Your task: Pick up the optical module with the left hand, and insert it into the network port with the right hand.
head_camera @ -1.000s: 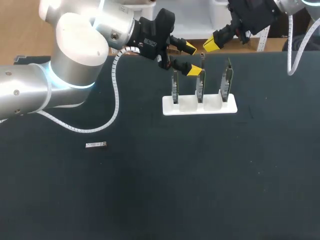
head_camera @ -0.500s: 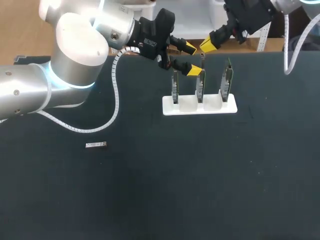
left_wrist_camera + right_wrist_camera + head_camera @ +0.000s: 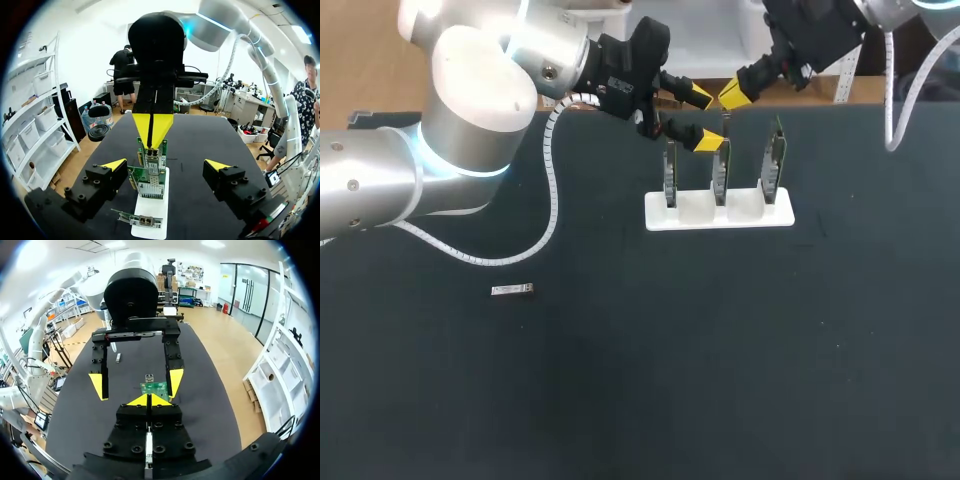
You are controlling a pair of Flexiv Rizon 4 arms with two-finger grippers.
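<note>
On the dark worktop (image 3: pixel 620 380), left and near: the optical module (image 3: pixel 512 290), flat, well apart from both sets of jaws. Farther right, a white holder (image 3: pixel 720 214) with three upright network cards (image 3: pixel 720 172). Over the holder's middle card, the left jaws, spread wide, gripping nothing. Just beyond the middle card, the right jaws, tips pressed together.

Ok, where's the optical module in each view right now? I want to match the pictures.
Head view: the optical module lies flat on the table, towards my left side, apart from both arms.
Left wrist view: not in it.
Right wrist view: optical module, a pale sliver on the table beyond the left gripper.
Shared landmark: the upright cards, seen in all three.
</note>
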